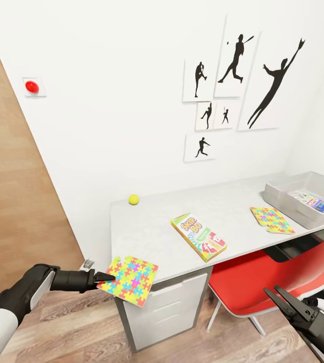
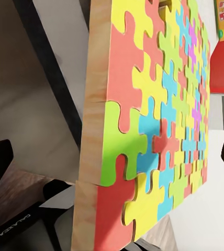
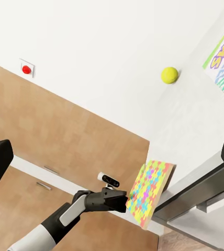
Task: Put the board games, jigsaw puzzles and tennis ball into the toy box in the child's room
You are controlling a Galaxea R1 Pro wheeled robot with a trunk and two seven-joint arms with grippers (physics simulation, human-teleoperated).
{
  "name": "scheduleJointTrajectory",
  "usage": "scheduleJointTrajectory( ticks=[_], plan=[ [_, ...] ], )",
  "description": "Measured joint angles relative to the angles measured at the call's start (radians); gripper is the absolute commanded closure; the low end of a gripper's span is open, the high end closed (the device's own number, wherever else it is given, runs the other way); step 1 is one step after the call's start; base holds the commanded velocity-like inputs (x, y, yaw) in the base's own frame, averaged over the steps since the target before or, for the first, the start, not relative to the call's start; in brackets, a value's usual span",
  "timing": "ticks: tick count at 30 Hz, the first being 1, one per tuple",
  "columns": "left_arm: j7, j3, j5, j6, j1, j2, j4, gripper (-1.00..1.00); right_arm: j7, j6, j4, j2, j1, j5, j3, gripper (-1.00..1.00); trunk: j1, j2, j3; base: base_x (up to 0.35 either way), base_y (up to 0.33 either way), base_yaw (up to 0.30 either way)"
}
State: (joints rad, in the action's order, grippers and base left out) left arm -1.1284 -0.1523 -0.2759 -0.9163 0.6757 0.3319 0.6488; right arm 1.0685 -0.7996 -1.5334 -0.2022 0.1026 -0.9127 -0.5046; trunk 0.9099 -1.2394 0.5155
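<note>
Jigsaw puzzle point(image 1: 129, 279): thin squarish slab of interlocked yellow, pink, green and blue pieces on a pale wood-grained backing, tilted at the near left corner of the bench point(image 1: 192, 222), partly overhanging its edge above the white drawer unit point(image 1: 168, 308). Left hand point(image 1: 103, 277): black, arm reaching in level from the left, fingers wide open around the slab's left edge; the right wrist view shows the hand there from the side. Right hand point(image 1: 276, 294): low at the right, in front of the red chair point(image 1: 263, 280), its two fingers parted, grasping nothing. Bench: long, light grey, set against a white wall. On it, from left to right: tennis ball point(image 1: 133, 199), small, yellow-green, near the back edge by the wall; Skip-Bo board game point(image 1: 198, 236), flat box, green, white and red print, lying flat near the front edge; second jigsaw puzzle point(image 1: 271, 220), same colours, lying flat just beside the toy box point(image 1: 283, 197); toy box, shallow light grey bin with sloped sides at the far right end, one printed flat box point(image 1: 311, 200) inside. Room: black sports-silhouette posters point(image 1: 235, 91) above the bench, red round knob point(image 1: 32, 86) on the wall at the left, brown wooden panel point(image 1: 10, 201) beside it, wood-plank floor point(image 1: 81, 327).
</note>
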Motion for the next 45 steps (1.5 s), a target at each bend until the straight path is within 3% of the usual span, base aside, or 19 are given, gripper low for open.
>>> scheduleJointTrajectory(
  ticks=[1, 11, 21, 28, 37, 45],
  plan=[
    [0.0, 0.001, 0.0, 0.0, 0.0, 0.0, 0.0, 1.0, 0.0, 0.0, 0.0, 0.0, 0.0, 0.0, 0.0, -1.0, 0.0, 0.0, 0.0, 0.0, 0.0, 0.0],
    [-0.001, 0.004, -0.011, -0.01, 0.003, 0.001, 0.0, 1.0, 0.0, 0.0, 0.0, 0.0, 0.0, 0.0, 0.0, -1.0, 0.0, 0.0, 0.0, 0.0, 0.0, 0.0],
    [-0.019, 0.006, -0.018, -0.015, 0.008, 0.005, 0.001, 1.0, 0.0, 0.0, 0.0, 0.0, 0.0, 0.001, 0.001, -1.0, -0.038, 0.07, -0.031, 0.0, 0.0, 0.0],
    [-0.133, -0.004, -0.007, -0.004, 0.008, 0.009, 0.034, 1.0, -0.001, 0.0, 0.0, 0.001, 0.0, 0.001, 0.002, -1.0, -0.065, 0.119, -0.053, 0.0, 0.0, 0.0],
    [-0.214, -0.008, -0.003, -0.003, 0.006, 0.017, 0.086, 1.0, -0.001, 0.001, 0.001, 0.002, 0.0, 0.001, 0.002, -1.0, -0.1, 0.182, -0.081, 0.0, 0.0, 0.0],
    [-0.374, -0.002, -0.002, -0.013, 0.007, 0.058, 0.176, 1.0, -0.004, 0.003, 0.001, 0.001, -0.003, 0.009, 0.004, -1.0, -0.13, 0.238, -0.107, 0.0, 0.0, 0.0]
  ],
)
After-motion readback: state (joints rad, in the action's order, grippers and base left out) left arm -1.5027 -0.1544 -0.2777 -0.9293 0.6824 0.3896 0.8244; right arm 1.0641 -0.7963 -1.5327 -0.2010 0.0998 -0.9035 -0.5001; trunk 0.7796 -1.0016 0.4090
